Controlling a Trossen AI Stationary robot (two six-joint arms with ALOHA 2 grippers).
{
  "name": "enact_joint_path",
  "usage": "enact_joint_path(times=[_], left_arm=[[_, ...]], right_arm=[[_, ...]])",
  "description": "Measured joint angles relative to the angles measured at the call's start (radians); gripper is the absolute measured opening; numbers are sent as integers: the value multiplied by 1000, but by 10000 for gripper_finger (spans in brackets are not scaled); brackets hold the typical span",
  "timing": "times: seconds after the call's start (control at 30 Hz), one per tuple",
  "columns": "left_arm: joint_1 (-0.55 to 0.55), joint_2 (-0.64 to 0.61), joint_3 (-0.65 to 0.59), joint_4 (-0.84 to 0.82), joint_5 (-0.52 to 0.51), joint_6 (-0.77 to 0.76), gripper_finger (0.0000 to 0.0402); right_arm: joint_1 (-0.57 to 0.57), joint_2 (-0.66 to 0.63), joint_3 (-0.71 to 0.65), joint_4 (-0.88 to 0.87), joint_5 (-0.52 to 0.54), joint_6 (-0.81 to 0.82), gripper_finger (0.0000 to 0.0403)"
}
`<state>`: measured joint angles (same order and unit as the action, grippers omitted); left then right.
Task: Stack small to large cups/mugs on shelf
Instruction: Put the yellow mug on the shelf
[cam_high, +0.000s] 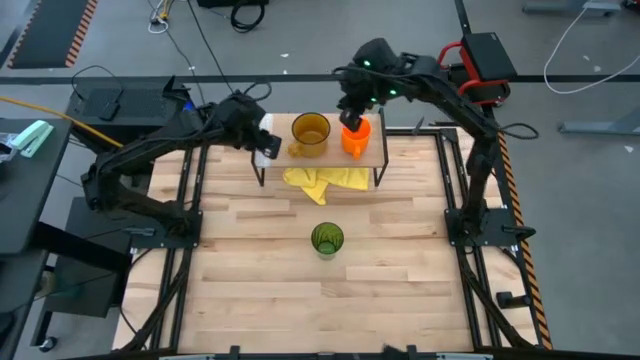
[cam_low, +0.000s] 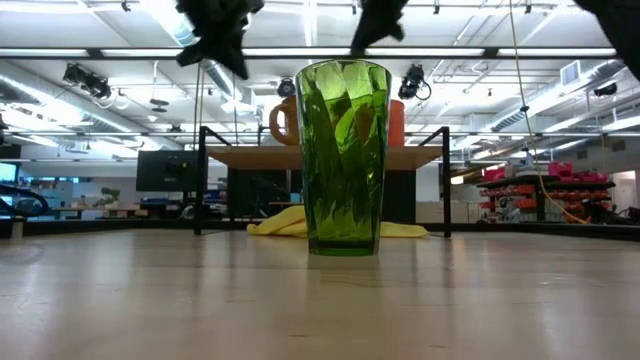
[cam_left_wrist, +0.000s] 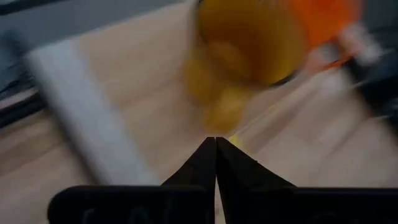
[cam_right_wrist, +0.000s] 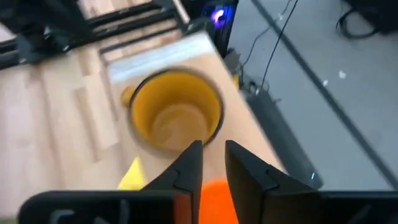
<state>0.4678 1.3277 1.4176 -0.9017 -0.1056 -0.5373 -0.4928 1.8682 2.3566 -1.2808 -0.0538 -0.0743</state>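
The shelf (cam_high: 385, 150) stands at the table's far middle. On it sit a translucent amber mug (cam_high: 310, 132) and, to its right, a small orange mug (cam_high: 356, 138). A dark green tumbler (cam_high: 327, 239) stands upright on the table nearer the front and fills the middle of the low view (cam_low: 345, 160). My left gripper (cam_left_wrist: 216, 149) is shut and empty, raised over the shelf's left end (cam_high: 262, 136). My right gripper (cam_right_wrist: 213, 163) is nearly shut, above the orange mug's far side (cam_high: 352, 112), with the orange mug (cam_right_wrist: 214, 200) below its fingers and the amber mug (cam_right_wrist: 177, 118) ahead.
A crumpled yellow cloth (cam_high: 325, 180) lies on the table under the shelf and sticks out toward the front. Black frame rails (cam_high: 455, 190) run along the table's left and right sides. Bare tabletop surrounds the tumbler.
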Motion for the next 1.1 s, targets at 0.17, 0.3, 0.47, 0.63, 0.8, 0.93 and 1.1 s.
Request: enact_joint_path(times=[0.17, 0.3, 0.47, 0.63, 0.8, 0.93, 1.1], left_arm=[[9, 5, 0, -91, -26, 27, 15], [13, 6, 0, -90, -25, 73, 8], [24, 6, 0, -91, -25, 132, 18], [25, 6, 0, -87, -21, 181, 22], [25, 6, 0, -69, 13, 210, 8], [25, 7, 0, -69, 25, 220, 9], [25, 11, 0, -57, 24, 217, 29]], right_arm=[[101, -89, -9, -144, 67, 114, 22], [229, -204, -122, -146, 212, 225, 10], [375, -433, -515, 16, 370, 480, 25], [472, -675, -1060, 672, 371, 661, 8], [470, -734, -1333, 1060, 532, 727, 8], [471, -678, -1402, 1068, 667, 761, 5], [448, -562, -1352, 1095, 712, 684, 4]])
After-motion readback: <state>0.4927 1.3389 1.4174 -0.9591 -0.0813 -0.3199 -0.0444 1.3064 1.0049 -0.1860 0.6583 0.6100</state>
